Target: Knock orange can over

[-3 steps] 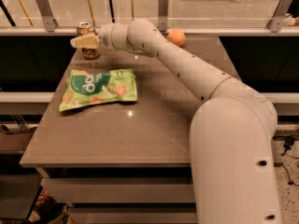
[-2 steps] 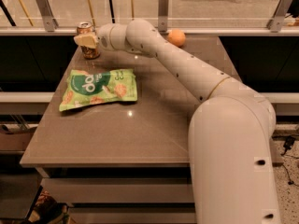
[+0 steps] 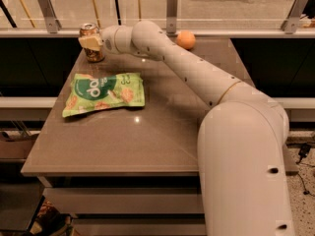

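The orange can (image 3: 90, 32) stands upright at the far left corner of the brown table (image 3: 147, 136), its silver top showing. My gripper (image 3: 91, 42) reaches in from the right at the end of the long white arm and sits right against the can's front, covering its middle.
A flat green snack bag (image 3: 104, 93) lies on the table's left half, in front of the can. An orange ball-like fruit (image 3: 185, 40) rests at the far edge, right of the arm. A glass rail with metal posts (image 3: 171, 6) runs behind the table.
The gripper has closed on the can. The can still stands upright in the same place.
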You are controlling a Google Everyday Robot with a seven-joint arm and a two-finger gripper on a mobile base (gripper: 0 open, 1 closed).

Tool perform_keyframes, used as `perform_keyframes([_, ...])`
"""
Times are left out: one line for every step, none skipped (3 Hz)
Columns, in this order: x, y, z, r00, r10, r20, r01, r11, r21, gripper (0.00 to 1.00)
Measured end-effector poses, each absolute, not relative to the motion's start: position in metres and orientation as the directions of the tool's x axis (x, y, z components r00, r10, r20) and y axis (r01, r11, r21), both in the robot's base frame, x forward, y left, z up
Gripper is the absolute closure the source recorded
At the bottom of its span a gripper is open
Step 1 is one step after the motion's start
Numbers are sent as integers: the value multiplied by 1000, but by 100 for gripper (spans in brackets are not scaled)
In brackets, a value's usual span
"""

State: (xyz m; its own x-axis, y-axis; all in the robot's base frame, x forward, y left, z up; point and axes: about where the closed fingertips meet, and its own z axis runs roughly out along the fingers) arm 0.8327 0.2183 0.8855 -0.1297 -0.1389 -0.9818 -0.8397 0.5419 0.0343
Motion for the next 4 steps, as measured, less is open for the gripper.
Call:
perform_keyframes([832, 221, 884, -131, -139, -982, -841, 539, 35, 100])
perform_keyframes([826, 220, 889, -139, -144, -980, -848, 528, 43, 100])
perform_keyframes([808, 207, 905, -129, -164, -978, -864, 502, 30, 100])
perform_keyframes([796, 185, 920, -108, -182, -977, -885, 466, 11, 100])
